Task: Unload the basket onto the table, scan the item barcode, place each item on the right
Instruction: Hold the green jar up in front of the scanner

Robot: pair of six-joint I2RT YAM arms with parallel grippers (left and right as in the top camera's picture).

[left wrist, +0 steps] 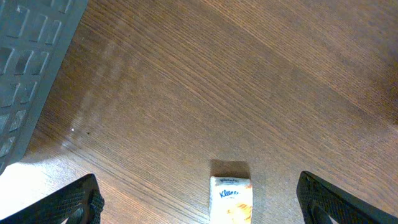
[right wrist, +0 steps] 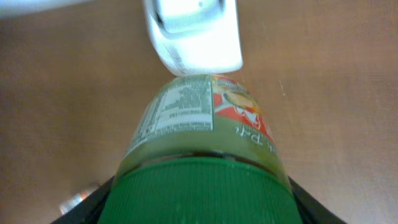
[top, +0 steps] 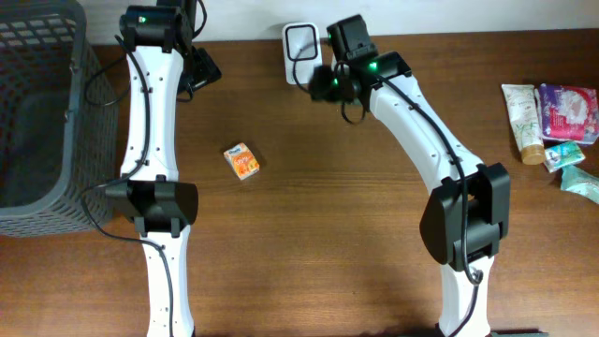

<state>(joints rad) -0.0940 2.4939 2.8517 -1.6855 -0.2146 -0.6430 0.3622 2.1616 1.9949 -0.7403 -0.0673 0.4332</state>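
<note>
Gripping a green-lidded glass jar with a printed label [right wrist: 199,124], the right gripper [top: 329,84] has a finger on either side of the ribbed lid. The jar is at the far edge of the brown wooden table [top: 328,206], its base just in front of the white barcode scanner [top: 299,51]; contact cannot be confirmed. The left gripper [left wrist: 198,202] hangs with jaws spread wide and empty above a small orange-and-white tissue pack [top: 242,160]. A grey mesh basket [top: 37,112] stands at the left edge.
</note>
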